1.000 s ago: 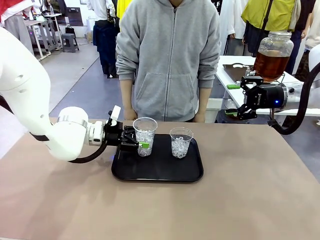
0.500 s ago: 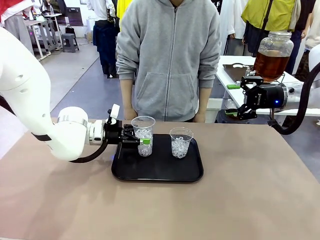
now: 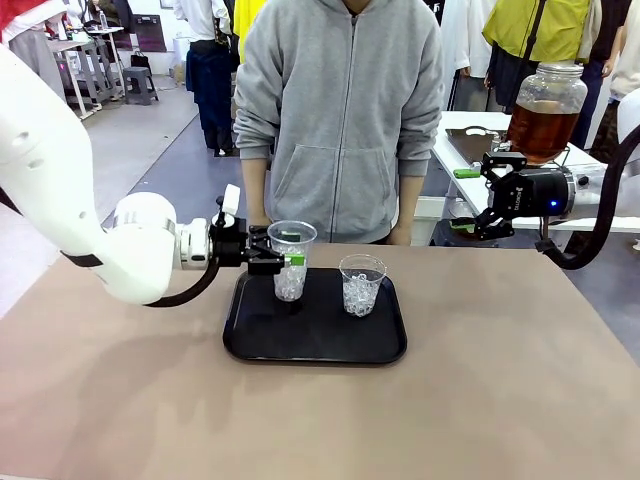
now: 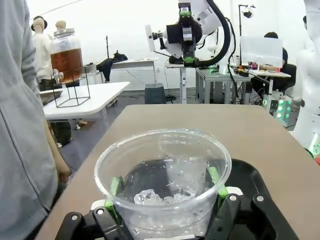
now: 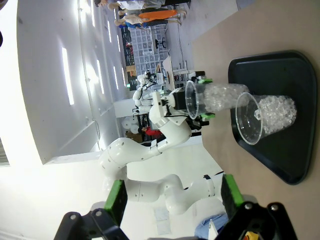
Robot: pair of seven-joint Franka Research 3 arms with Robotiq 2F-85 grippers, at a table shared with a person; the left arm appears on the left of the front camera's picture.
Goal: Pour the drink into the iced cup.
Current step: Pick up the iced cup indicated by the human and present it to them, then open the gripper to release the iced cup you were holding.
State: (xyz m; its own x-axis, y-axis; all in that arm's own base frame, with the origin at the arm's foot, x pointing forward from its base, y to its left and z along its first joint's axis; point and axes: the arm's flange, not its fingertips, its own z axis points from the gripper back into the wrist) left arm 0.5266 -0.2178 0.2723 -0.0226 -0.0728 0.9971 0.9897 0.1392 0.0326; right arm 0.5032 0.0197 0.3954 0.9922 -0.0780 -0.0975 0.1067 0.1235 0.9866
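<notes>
We are now clamping the left-hand iced cup (image 3: 291, 272) in our left gripper (image 3: 280, 262), jaws pressing its wall from both sides, and we are raising it. A second ago it was sitting on the black tray (image 3: 250, 345); now it is hanging a little above it, left of the frame's centre. So the cup is freed, and we judge we are starting to carry it toward the drink (image 3: 543, 128), which is waiting in the glass dispenser jar (image 3: 550, 85) at the upper right, well apart. Our right gripper (image 3: 466, 200) is hovering wide and empty near the jar's base. A second iced cup (image 3: 362, 285) is standing on the tray just to the right, and the person (image 3: 340, 120) is standing at the far edge; both are crowding the likely path rightward.
</notes>
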